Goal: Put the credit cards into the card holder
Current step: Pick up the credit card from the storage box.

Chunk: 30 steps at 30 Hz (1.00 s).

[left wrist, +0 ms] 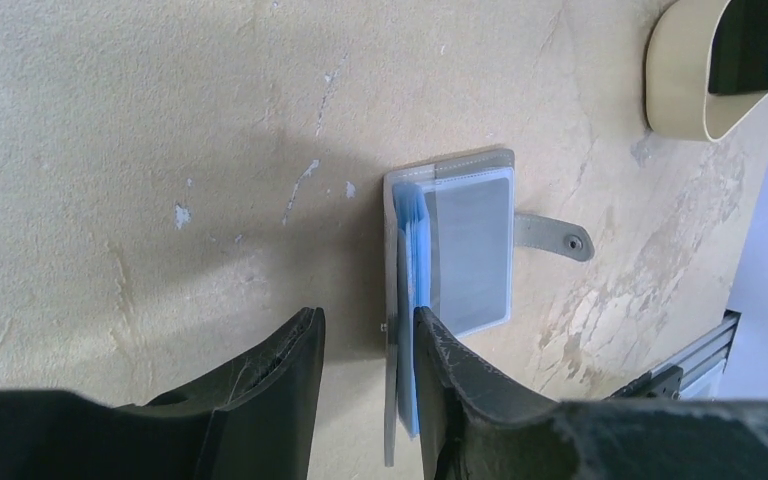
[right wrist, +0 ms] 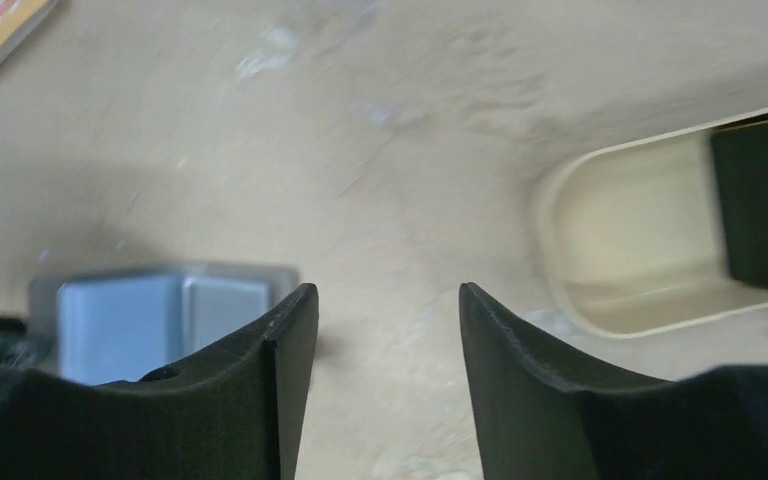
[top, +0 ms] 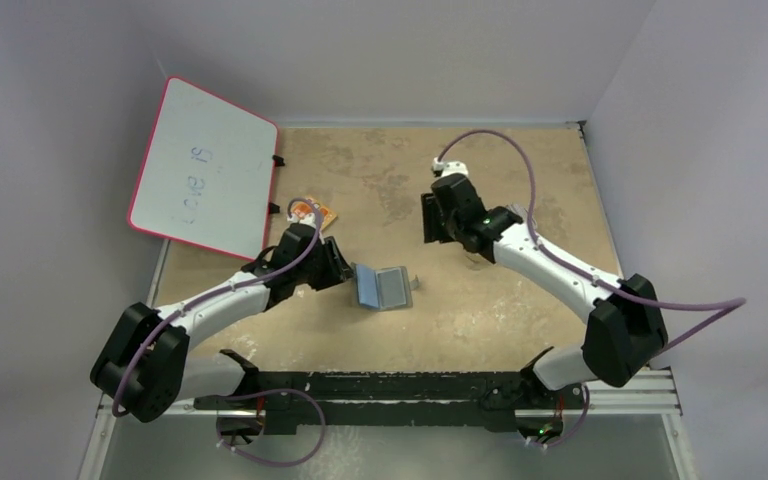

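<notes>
The left gripper (left wrist: pixel 370 345), apart, sits at the open card holder (top: pixel 385 288) mid-frame. The right gripper (right wrist: pixel 380 330), apart too, should next grab the dark thing (right wrist: pixel 755 200) in the tray (right wrist: pixel 600 225), maybe cards.

Blurry card holder (right wrist: pixel 150 315) behind right claw (right wrist: pixel 385 300)

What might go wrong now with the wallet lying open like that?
1. The left gripper has its jaws open around the wallet's near edge, one seemingly against the blue leaves. Closing may crumple them or shove the loose wallet.
2. The right gripper is open and empty near the tray, so nothing steadies the wallet. It may slide or flop shut.
</notes>
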Motion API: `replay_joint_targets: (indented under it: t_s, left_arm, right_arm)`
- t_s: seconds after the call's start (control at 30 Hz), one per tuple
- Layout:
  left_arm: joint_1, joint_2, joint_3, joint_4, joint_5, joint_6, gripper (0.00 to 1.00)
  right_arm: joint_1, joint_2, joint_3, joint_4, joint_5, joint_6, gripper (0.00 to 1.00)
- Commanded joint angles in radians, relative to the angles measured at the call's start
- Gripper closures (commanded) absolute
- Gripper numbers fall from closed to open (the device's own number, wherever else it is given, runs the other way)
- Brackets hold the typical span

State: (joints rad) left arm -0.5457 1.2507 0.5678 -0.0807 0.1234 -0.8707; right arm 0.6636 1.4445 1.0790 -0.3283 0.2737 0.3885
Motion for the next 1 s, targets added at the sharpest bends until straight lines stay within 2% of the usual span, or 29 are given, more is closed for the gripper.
replay_joint_targets:
  t_s: [0.0, 0.17, 0.63, 0.8, 0.97]
  left_arm:
    - [-0.002, -0.016, 0.005, 0.051, 0.03, 0.013, 0.62]
    - [-0.002, 0.012, 0.019, 0.059, 0.06, 0.014, 0.61]
    - [-0.002, 0.023, 0.032, 0.054, 0.063, -0.001, 0.55]
    - [-0.002, 0.049, 0.032, 0.105, 0.117, -0.014, 0.45]
    - [-0.002, 0.097, 0.042, 0.153, 0.153, -0.022, 0.41]
  right_arm:
    - [-0.1, -0.028, 0.083, -0.066, 0.131, -0.123, 0.41]
    - [-0.13, -0.007, 0.093, -0.055, 0.064, -0.15, 0.4]
    - [-0.293, 0.077, 0.103, -0.1, 0.264, -0.25, 0.27]
    - [-0.357, 0.117, 0.103, -0.095, 0.307, -0.289, 0.27]
    - [-0.368, 0.135, 0.106, -0.091, 0.283, -0.294, 0.27]
